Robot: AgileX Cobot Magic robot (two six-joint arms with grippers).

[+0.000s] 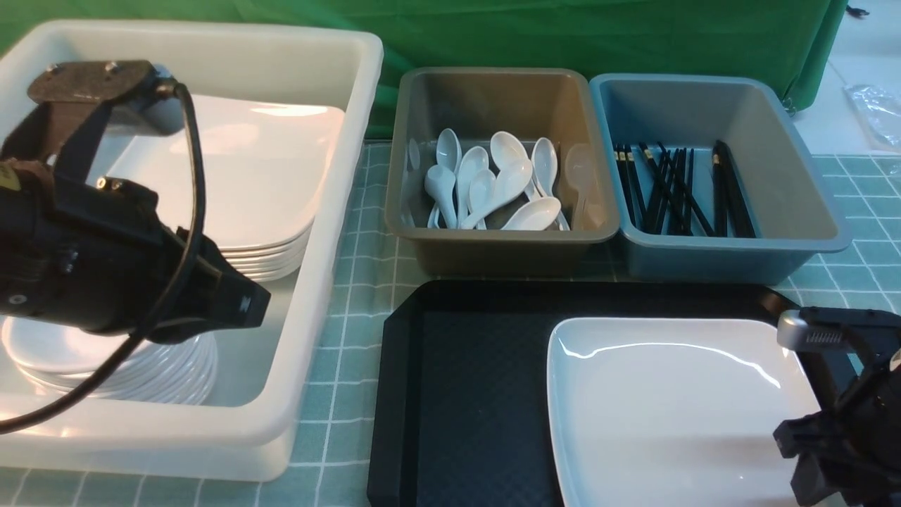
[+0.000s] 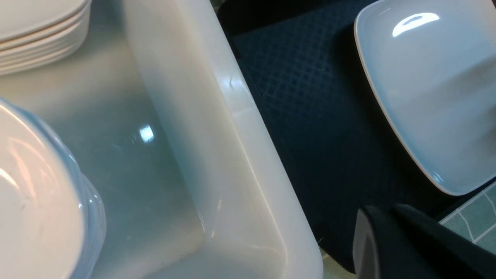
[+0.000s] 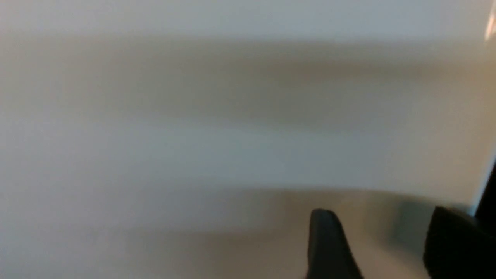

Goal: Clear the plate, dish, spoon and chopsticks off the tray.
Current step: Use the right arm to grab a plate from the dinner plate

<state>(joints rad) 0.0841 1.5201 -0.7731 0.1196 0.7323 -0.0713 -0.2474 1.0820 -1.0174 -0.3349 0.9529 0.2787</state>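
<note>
While the plate (image 1: 676, 401) lies flat on the right half of the tray (image 1: 464, 394), filling the lower right of the front view, the right gripper (image 3: 381, 212) hangs close over its near right corner. The right wrist view shows two dark fingers (image 3: 329, 244) set apart, with only blurred glossy white plate between them. Whether they touch the plate cannot be told. The tray is black with a diamond-textured floor, and its left half shows bare in the lower middle of the frame. A white tub (image 1: 211, 56) takes up the left of the frame, just beside the tray. It holds a stack of rectangular plates (image 1: 260, 176) at its far end and a stack of round dishes (image 1: 141, 373) at its near end. The left gripper (image 1: 253, 304) hovers over this tub at middle left, above the round dishes. It is tilted down toward the frame's centre, its jaws pressed together. In the upper middle, behind the tray, stands a grey bin (image 1: 493, 91) with a heap of white spoons (image 1: 493, 186) lying in it. Just to its right, touching it, a blue bin (image 1: 676, 105) holds black chopsticks (image 1: 676, 190) with gold bands, lying lengthwise on its floor. Everything rests on a pale green checked cloth (image 1: 352, 282), and a green backdrop (image 1: 563, 35) closes off the top of the frame.
</note>
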